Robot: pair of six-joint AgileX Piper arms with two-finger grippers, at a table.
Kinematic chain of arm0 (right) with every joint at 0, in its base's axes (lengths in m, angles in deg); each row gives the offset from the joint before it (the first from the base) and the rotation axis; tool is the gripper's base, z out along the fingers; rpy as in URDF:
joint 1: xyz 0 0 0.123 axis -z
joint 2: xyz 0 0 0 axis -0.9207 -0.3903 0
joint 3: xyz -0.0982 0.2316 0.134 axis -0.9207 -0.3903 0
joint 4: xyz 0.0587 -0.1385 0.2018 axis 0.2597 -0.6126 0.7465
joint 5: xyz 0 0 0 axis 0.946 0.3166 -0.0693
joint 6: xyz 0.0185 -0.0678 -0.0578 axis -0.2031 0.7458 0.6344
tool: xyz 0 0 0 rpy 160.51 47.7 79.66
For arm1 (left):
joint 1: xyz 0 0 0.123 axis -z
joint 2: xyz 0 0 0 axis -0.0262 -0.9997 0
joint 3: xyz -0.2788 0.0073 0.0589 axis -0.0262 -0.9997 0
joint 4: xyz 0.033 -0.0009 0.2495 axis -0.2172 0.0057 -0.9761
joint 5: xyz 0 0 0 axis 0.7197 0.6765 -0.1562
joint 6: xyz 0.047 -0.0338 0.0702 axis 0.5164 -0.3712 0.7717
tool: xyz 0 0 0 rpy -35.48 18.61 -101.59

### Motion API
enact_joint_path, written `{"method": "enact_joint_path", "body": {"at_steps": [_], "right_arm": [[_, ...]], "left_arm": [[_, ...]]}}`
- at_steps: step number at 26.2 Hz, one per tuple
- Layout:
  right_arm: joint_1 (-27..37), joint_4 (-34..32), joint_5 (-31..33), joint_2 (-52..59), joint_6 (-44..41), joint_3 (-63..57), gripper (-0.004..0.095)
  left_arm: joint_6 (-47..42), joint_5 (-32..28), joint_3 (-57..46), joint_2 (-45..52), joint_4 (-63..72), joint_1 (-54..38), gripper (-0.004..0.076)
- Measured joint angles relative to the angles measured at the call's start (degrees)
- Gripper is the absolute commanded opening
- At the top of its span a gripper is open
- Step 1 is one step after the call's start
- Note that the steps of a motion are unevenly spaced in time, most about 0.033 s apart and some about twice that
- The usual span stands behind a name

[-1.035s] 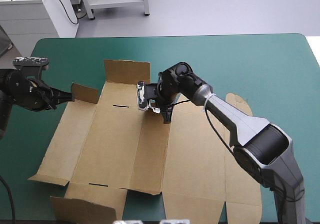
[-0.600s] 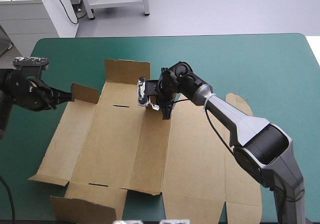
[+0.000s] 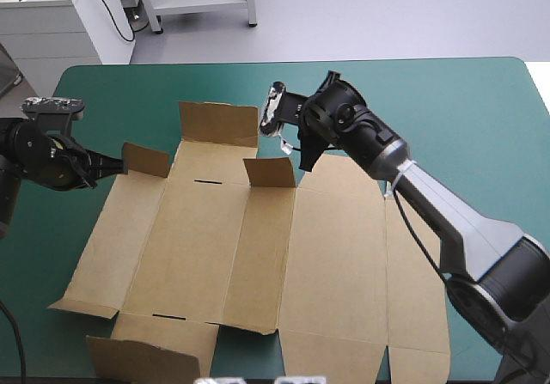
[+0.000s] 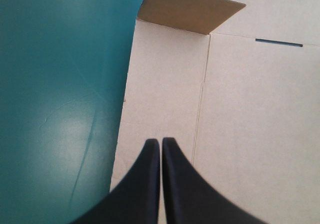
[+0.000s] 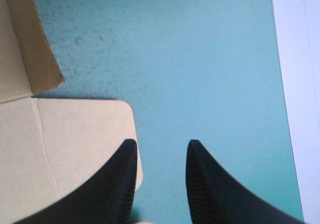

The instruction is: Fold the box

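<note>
The right black-finned claw [image 3: 304,159], fingers apart, has lifted off to upper centre, leaving a small flap [image 3: 269,172] standing on the flat brown cardboard box sheet [image 3: 258,255] at lower centre of the teal-green surface [image 3: 447,100]; the left claw [image 4: 160,142], at mid-left, stays pinched together, so folding looks barely begun.

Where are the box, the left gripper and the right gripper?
Box [image 3: 331,264], high view, on its broad flat panel.
Left gripper [image 4: 160,143], left wrist view, midway between its fingertips.
Right gripper [image 5: 160,145], right wrist view, midway between its fingertips.
</note>
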Motion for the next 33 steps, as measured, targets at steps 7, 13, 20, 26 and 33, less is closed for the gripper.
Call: {"method": "enact_joint_path", "body": {"at_steps": [7,13,20,26,33], "right_arm": [[5.63,-3.54,10.35,12.91,-19.52,-0.08,0.0146],[16.84,9.18,10.66,21.62,-21.05,-4.91,0.0136],[24.02,13.42,9.42,28.41,-21.05,-22.47,0.0121],[24.75,18.87,2.24,32.56,-21.51,-34.17,0.0115],[24.75,23.32,-1.61,32.75,-21.15,-36.76,0.0114]], "left_arm": [[1.27,0.00,0.00,2.85,0.00,0.00,-0.0008],[1.32,0.00,0.05,5.37,-0.53,0.00,-0.0008],[1.32,0.00,-5.53,8.12,-0.42,0.00,-0.0008],[1.11,-2.88,-10.36,9.64,-0.77,0.00,-0.0008],[1.10,-4.45,-11.22,9.64,-5.47,0.00,0.0000]]}}
